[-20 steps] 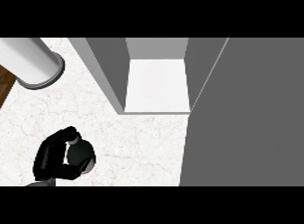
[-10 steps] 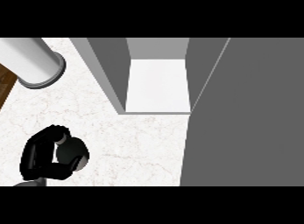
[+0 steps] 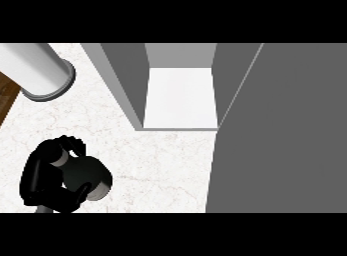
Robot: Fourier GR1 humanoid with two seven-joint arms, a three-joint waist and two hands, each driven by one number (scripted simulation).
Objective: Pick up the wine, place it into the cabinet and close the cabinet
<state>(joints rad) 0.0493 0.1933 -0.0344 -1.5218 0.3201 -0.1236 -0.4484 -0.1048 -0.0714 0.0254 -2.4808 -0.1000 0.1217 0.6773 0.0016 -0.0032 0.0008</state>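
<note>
Left hand [image 3: 44,177] is curled round the wine [image 3: 86,175], low on the left of the counter [image 3: 161,160], well apart from the open cabinet [image 3: 124,80]. Keep it upright, I'd say, and carry it across onto that shelf [image 3: 180,97].

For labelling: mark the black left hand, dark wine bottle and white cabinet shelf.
black left hand [image 3: 41,177], head view, its back.
dark wine bottle [image 3: 87,174], head view, its rounded body.
white cabinet shelf [image 3: 180,97], head view, bare middle.
</note>
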